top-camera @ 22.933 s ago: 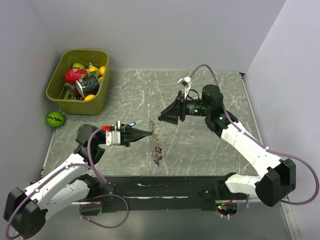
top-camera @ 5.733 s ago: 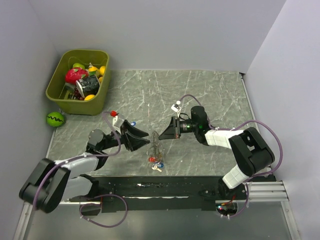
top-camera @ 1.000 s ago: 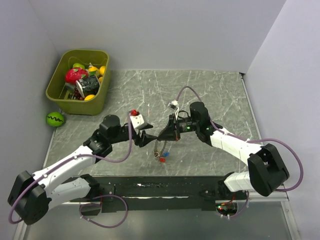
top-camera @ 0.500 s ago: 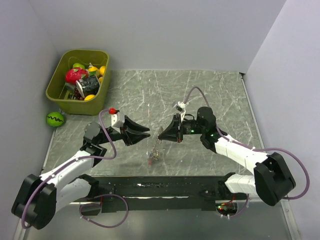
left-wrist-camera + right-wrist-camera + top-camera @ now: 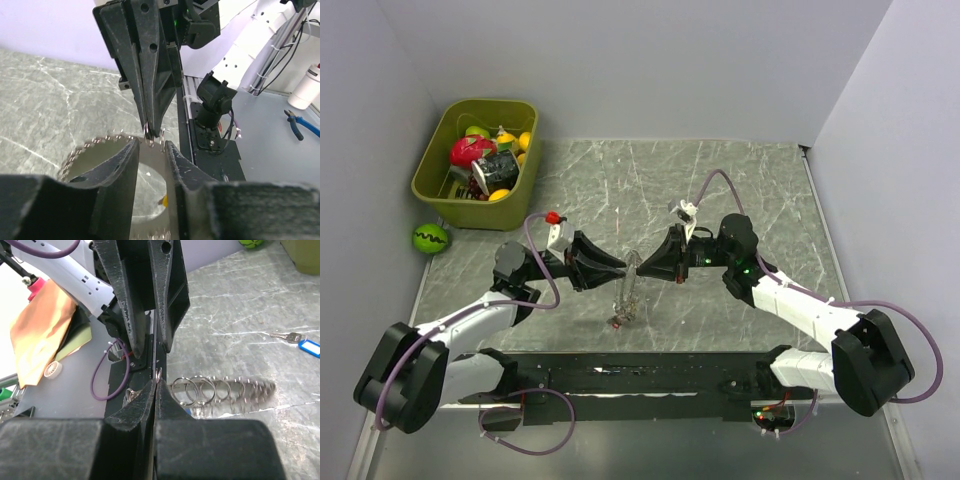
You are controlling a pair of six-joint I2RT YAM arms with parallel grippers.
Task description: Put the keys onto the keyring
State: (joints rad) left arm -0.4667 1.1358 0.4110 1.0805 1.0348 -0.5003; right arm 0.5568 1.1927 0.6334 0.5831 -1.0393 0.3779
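Marble tabletop, left pincer slightly parted, moved in closer, right pincer clamped on hanging keyring.

green bin of toys, green ball beside

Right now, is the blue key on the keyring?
No, the blue key lies by itself on the table, apart from the keyring.
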